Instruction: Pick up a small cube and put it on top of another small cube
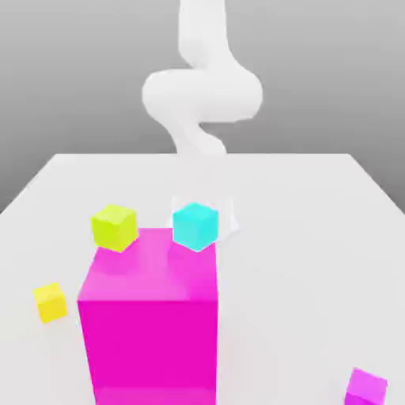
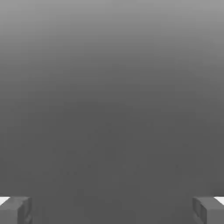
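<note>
The small magenta cube (image 1: pixel 366 387) lies on the white table (image 1: pixel 316 237) near the front edge, at the exterior view's right. A cyan cube (image 1: pixel 195 225) of about the same size sits on top of the large magenta block (image 1: pixel 149 316). Behind the cyan cube rises the white arm (image 1: pixel 202 95), far from the small magenta cube. In the hand view my gripper (image 2: pixel 112 211) is open: its two grey fingertips (image 2: pixel 15 211) stand far apart with nothing between them, and past them lies plain grey background.
A yellow-green cube (image 1: pixel 115 228) sits on the large block's far corner at the exterior view's left. A smaller yellow cube (image 1: pixel 51 302) lies left of the block. The tall magenta block stands beneath the cyan cube.
</note>
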